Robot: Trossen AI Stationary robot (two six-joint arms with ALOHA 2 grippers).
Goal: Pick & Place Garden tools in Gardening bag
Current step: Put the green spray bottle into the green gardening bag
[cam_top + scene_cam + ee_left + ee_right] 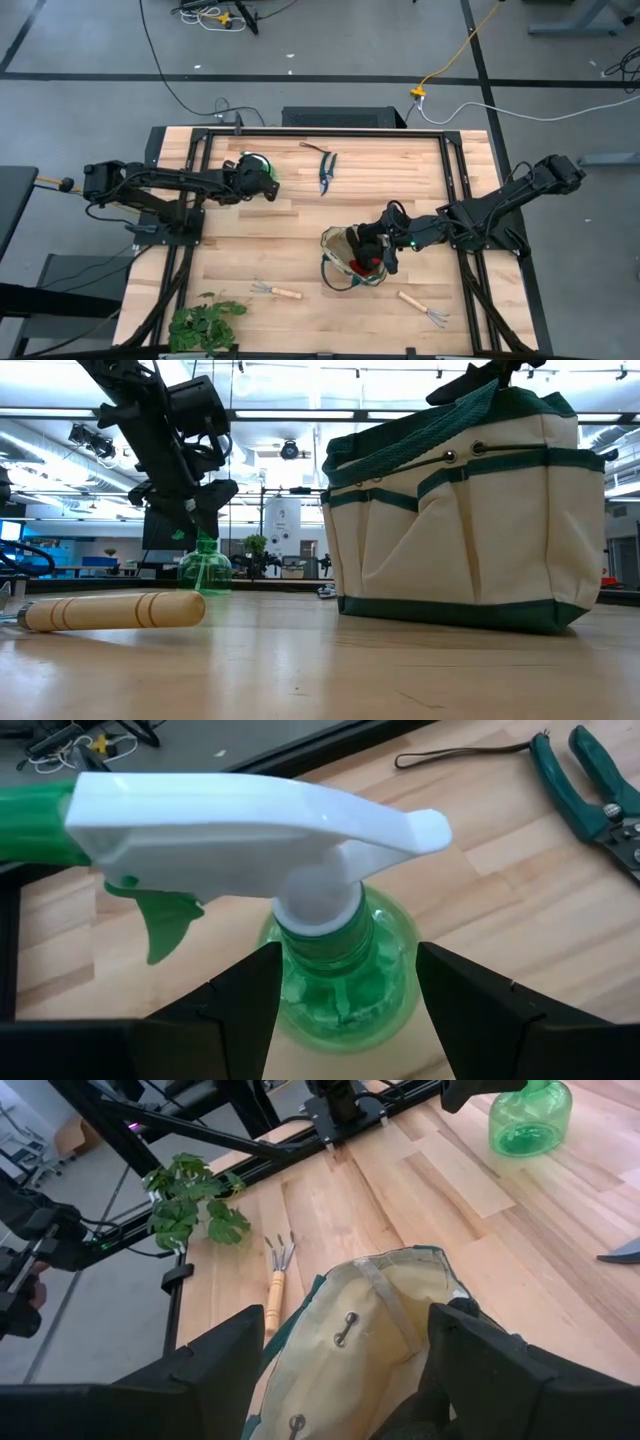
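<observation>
The green spray bottle (345,970) with its white nozzle head (250,820) stands upright on its base at the table's far left (258,165). My left gripper (345,1020) is open, one finger on each side of the bottle's shoulder, below the head. The green and cream gardening bag (348,258) stands on its base right of the middle (465,510). My right gripper (376,252) is open over the bag's mouth, with the cream panel (350,1340) between its fingers. Something red (366,266) shows in the bag. The pruning shears (327,172) lie far centre. Two rakes (275,290) (425,308) lie near. My left gripper comes at the bottle's shoulder (300,980) from above, slanting down, with its fingers (240,1010) close on both sides; I cannot tell whether they touch it. My right gripper's fingers (470,1370) stand at the bag's rim (440,1270); I cannot tell whether they touch it.
A leafy plant bunch (205,322) lies at the near left corner. A black frame (320,130) runs along the table's far and side edges. Bare wood lies between the bottle and the bag (280,230).
</observation>
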